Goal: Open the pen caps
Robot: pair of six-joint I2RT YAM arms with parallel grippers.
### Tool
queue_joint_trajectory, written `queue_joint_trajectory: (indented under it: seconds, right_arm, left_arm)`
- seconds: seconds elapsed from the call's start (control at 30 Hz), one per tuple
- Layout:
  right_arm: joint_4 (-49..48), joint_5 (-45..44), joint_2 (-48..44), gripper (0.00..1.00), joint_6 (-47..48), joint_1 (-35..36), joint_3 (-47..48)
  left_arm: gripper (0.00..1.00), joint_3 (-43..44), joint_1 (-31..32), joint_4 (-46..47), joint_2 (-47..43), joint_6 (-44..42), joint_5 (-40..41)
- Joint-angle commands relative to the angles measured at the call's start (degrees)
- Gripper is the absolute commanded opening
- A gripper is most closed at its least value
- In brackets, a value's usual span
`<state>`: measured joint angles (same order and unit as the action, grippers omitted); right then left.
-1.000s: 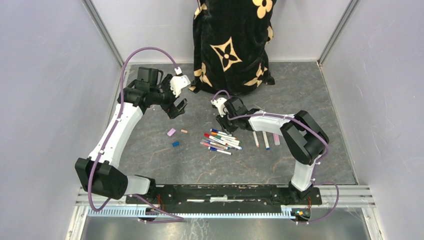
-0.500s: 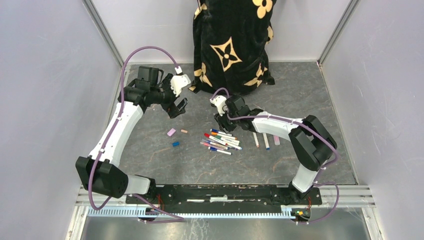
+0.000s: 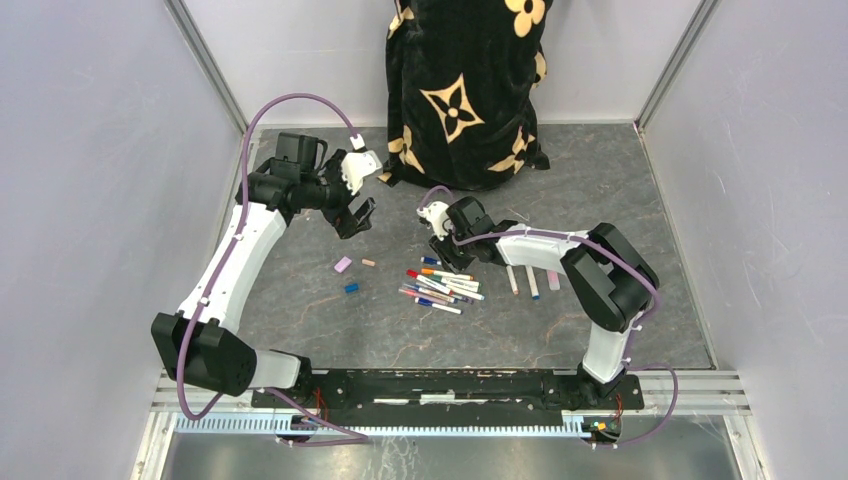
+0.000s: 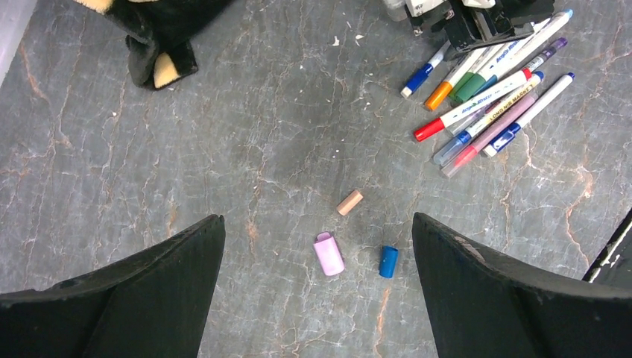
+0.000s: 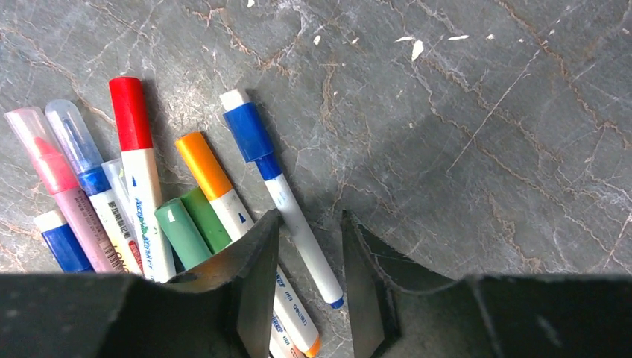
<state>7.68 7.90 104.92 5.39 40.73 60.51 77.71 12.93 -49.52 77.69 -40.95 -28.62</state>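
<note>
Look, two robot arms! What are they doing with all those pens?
The job is pulling caps off pens. The right gripper is down at the pile of pens, jaws open either side of a blue-capped pen, not gripping yet. The left gripper hangs wide open above a pink cap, a blue cap and a tan cap lying loose.

Pink cap, blue cap, tan cap near pens
</note>
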Motion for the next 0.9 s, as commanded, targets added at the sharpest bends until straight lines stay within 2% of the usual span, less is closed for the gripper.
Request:
queue_joint_trajectory:
  seconds: [0.0,0.13,0.2,0.23,0.27,0.4,0.57,0.7,0.87]
  right_arm:
    - [-0.6,-4.0,1.1,0.38,0.5,-0.1,-0.9]
    - [-1.2,-4.4,1.0,0.25,0.2,-0.7,-0.1]
    - [-0.6,-3.7,0.6,0.12,0.1,-0.8,1.1]
    - [-0.4,-3.0,0.1,0.03,0.1,-0.8,1.9]
    - [-0.2,-2.7,-0.6,0.0,-0.1,-0.8,2.4]
    - [1.3,2.8,-4.4,0.0,-2.8,-0.8,5.6]
    - [-0.1,20.9,-7.7,0.0,-11.5,-0.9,5.8]
    - [1.4,31.7,-6.9,0.0,-14.9,-0.8,7.5]
    - [3.8,37.5,-5.7,0.0,-15.4,-0.3,10.3]
  left_arm:
    - [1.0,1.7,-0.1,-0.5,-0.1,-1.7,-1.4]
    - [1.0,0.4,-0.1,-0.5,0.1,-2.8,-2.0]
    - [1.0,-0.9,-0.1,-1.4,0.0,-5.1,-3.7]
    - [1.0,-1.7,-0.1,-1.9,-0.1,-6.5,-4.9]
    - [1.0,-2.5,-0.1,-2.3,-0.3,-7.8,-6.2]
    - [1.0,-6.0,-0.1,-5.6,-2.1,-16.6,-12.7]
    - [1.0,-7.3,0.6,-9.0,-2.2,-25.9,-18.9]
    - [0.99,-7.1,3.5,-11.1,-0.9,-30.3,-18.3]
    - [0.87,-6.5,8.1,-14.9,2.8,-33.4,-13.8]
